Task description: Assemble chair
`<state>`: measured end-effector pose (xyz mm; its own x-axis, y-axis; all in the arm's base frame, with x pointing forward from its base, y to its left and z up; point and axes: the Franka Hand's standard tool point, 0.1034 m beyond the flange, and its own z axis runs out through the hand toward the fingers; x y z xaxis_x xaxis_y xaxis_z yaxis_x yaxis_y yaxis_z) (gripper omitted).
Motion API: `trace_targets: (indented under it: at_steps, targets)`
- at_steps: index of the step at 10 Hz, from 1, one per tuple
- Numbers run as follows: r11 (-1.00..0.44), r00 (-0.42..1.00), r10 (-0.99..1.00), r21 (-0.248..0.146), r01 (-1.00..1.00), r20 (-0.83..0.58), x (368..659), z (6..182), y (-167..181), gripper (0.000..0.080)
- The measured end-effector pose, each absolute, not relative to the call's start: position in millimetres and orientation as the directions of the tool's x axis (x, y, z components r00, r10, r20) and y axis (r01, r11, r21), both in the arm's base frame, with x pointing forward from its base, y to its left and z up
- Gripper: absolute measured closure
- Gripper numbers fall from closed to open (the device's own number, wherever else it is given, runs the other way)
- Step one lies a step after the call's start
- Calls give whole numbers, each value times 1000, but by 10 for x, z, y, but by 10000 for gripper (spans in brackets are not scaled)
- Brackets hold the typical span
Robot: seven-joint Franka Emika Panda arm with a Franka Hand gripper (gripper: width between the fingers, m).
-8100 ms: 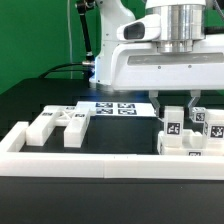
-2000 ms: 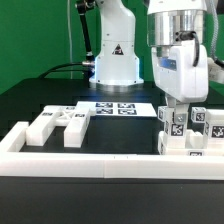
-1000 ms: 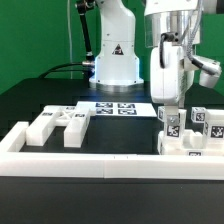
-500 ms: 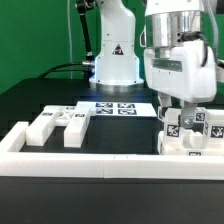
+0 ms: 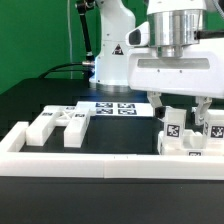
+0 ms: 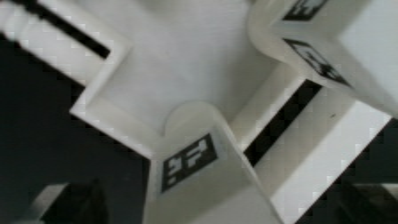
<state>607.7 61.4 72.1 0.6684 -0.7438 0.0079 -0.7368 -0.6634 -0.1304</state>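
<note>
Exterior view: gripper (image 5: 180,104) wide open, empty, just above chair (image 5: 186,140)

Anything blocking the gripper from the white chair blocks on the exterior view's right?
Nothing visible. The open gripper hangs directly over the chunky matte-white tagged chair blocks, no other object between. The remaining white pieces lie apart, at the exterior view's left.

Chair pieces (image 5: 182,146) at the exterior view's right edge cut off; tags (image 6: 187,160) in the wrist view blurred, unreadable.
</note>
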Motion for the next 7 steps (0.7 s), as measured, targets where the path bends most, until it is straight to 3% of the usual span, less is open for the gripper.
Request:
trace_targets:
  at_steps: [7]
  targets:
    - [-914, 914, -399, -105, -391, 66, 6084, 716, 577, 170]
